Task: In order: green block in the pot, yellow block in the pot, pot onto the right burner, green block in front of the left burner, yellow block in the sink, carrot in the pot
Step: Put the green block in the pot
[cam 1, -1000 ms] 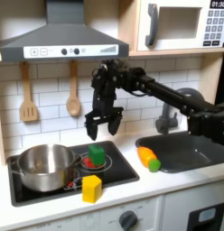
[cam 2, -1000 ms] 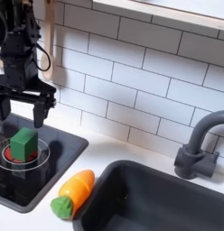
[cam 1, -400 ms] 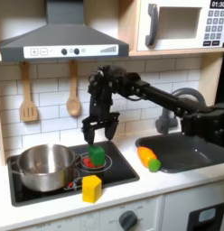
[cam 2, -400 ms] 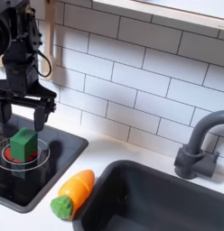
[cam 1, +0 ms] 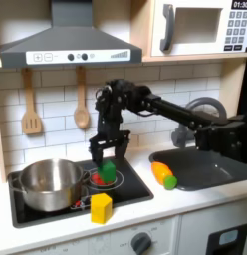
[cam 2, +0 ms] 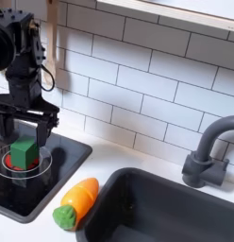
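Observation:
The green block [cam 1: 109, 171] [cam 2: 23, 152] sits on the red ring of the burner at the first exterior view's right. My gripper [cam 1: 106, 154] [cam 2: 25, 132] hangs open just above it, one finger to each side of the cube. The steel pot [cam 1: 49, 184] stands on the other burner, at the first exterior view's left. The yellow block [cam 1: 101, 207] rests at the stove's front edge. The orange carrot [cam 1: 164, 175] [cam 2: 75, 201] lies on the counter between the stove and the sink.
The black stove top [cam 1: 130, 193] [cam 2: 53, 180] holds the pot and the green block. A dark sink [cam 1: 210, 167] [cam 2: 175, 208] with a grey faucet [cam 2: 209, 151] is at the right in both exterior views. Wooden utensils [cam 1: 32, 108] hang on the tiled wall.
My gripper has come down and shifted to the first exterior view's left, from above and behind the green block to straddling it. Nothing else has moved.

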### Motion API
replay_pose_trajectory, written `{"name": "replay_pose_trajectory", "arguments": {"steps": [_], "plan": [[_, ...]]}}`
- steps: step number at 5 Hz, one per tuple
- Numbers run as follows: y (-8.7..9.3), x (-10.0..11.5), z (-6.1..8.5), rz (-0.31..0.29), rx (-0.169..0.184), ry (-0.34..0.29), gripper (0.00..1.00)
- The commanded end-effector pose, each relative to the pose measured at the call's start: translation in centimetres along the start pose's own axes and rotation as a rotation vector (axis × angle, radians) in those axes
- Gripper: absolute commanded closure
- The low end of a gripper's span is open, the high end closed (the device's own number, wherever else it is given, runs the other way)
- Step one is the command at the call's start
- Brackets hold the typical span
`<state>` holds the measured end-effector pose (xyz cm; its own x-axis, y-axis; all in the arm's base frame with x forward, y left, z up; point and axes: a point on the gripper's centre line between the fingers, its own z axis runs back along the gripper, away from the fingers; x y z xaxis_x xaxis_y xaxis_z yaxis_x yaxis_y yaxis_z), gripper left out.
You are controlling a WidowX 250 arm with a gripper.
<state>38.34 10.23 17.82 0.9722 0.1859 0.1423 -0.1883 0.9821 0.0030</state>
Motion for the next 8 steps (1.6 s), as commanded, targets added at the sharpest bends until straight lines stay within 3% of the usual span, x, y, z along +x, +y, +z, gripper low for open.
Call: {"name": "replay_pose_trajectory", "arguments": {"steps": [1,3,7,8], "plan": [[0.5,-0.6,-1.5,0.000,-0.006,0.033,0.00],[0.8,-0.6,-3.0,-0.003,-0.024,0.057,0.00],[0.4,-0.1,-4.0,-0.053,-0.043,0.062,0.00],[0.3,-0.2,-3.9,-0.035,-0.053,0.054,1.00]]}}
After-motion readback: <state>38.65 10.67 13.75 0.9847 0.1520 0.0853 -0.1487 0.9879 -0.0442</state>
